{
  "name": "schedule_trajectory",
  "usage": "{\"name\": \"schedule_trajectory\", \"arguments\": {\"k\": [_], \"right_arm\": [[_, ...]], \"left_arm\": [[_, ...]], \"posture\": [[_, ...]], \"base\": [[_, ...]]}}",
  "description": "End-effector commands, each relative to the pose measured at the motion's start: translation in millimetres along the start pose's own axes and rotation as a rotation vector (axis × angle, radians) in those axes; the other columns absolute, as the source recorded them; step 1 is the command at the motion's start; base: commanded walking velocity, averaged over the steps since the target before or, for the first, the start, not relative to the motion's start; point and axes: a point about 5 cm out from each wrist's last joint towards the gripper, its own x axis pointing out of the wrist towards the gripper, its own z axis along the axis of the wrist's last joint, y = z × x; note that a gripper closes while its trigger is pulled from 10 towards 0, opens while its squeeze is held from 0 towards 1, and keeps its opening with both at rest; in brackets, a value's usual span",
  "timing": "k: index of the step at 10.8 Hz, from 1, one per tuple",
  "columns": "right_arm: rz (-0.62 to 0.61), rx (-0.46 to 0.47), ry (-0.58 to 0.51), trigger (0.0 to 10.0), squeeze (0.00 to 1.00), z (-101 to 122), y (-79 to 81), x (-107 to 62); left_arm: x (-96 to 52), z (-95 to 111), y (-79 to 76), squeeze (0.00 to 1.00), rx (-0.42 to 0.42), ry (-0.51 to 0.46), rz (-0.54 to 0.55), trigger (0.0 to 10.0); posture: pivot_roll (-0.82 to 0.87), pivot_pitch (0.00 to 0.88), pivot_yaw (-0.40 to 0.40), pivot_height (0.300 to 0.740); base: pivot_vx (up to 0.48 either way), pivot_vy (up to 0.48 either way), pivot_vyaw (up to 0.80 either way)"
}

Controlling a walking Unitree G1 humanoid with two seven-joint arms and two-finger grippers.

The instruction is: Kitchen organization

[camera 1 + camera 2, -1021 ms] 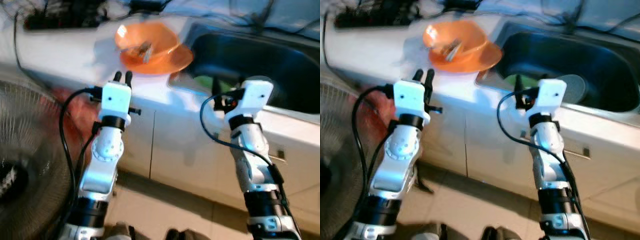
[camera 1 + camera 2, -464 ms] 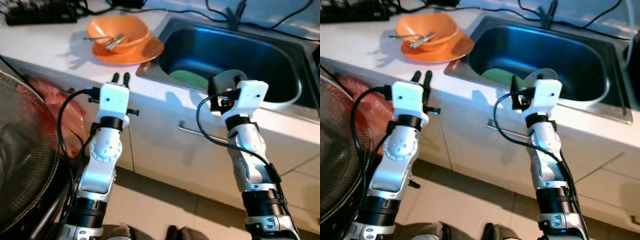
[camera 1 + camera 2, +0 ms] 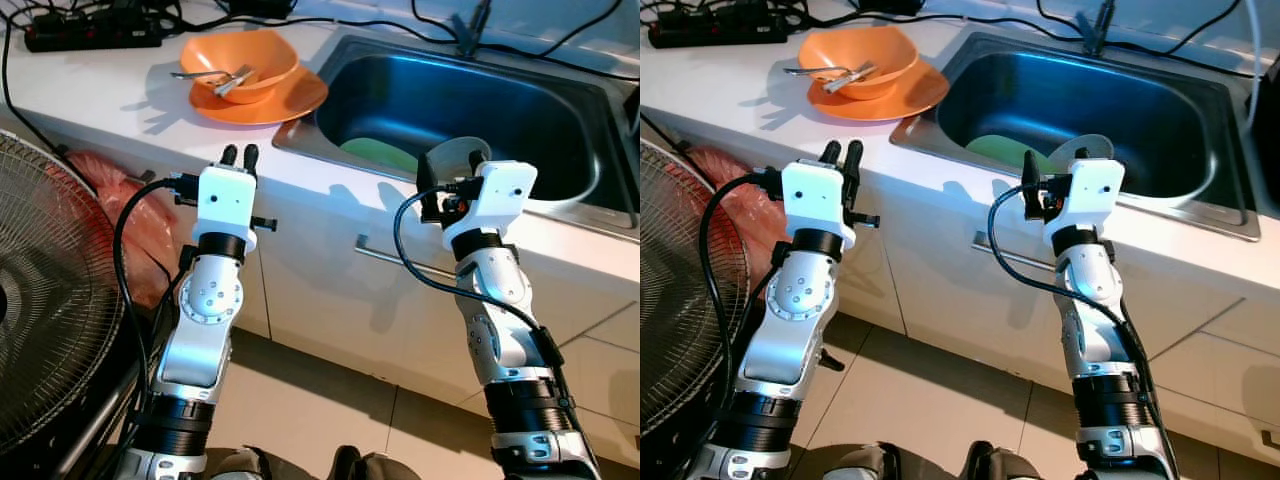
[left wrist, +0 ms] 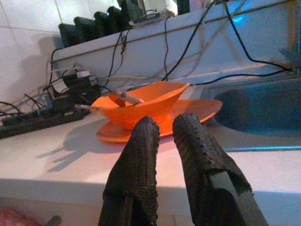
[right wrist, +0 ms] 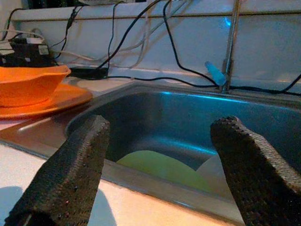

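- left hand (image 3: 240,153) raised at the front edge of the white tabletop (image 3: 110,85), its two black fingers (image 4: 136,155) slightly apart, gripping nothing
- left hand's fingertips point toward the orange crockery, well short of it, no contact
- right hand (image 5: 160,160) up at the front rim of the stainless steel sink basin (image 3: 520,110), fingers spread wide, nothing between them
- shallow orange plastic bowl (image 3: 240,58) sits on a flat orange plate (image 3: 290,100), on the tabletop just beside the sink's left rim
- metal cutlery (image 3: 215,77) lies inside the bowl, handle ends sticking out over its left side; looks like a spoon plus one more piece, can't tell exactly
- pale green round plate (image 3: 375,157) leans tilted in the sink against the front wall
- grey-white round dish (image 3: 455,160) leans tilted next to the green plate, partly hidden behind the right hand
- black power strip (image 3: 95,30) with cables along the tabletop's back edge, left corner
- more black cables (image 3: 400,22) run along the back edge behind the sink
- white cabinet doors below the tabletop, metal bar handle (image 3: 400,262) on one
- round wire-grille fan (image 3: 50,310) on the floor at far left
- red plastic bag (image 3: 120,215) between the fan and the cabinet
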Motion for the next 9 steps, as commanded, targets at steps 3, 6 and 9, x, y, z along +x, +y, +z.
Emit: {"name": "schedule_trajectory", "arguments": {"k": [3,6,9], "right_arm": [[0.000,0.002,-0.003,10.0,0.00,1.9,-0.4,1.2],[0.004,-0.006,-0.004,10.0,0.00,1.8,0.3,0.8],[0.002,-0.008,-0.006,10.0,0.00,1.9,0.3,1.1]], "left_arm": [[0.1,-0.3,2.8,0.00,0.013,0.006,0.018,10.0],[-0.1,-0.3,3.1,0.00,0.014,0.007,0.019,10.0],[0.2,-0.1,3.3,0.00,0.014,0.004,0.019,10.0]], "posture": [[0.06,0.150,-0.047,0.740],[0.06,0.152,-0.047,0.740],[0.06,0.151,-0.047,0.740]], "base": [[0.209,0.000,0.00],[0.335,0.000,0.00],[0.340,0.000,0.00]]}}
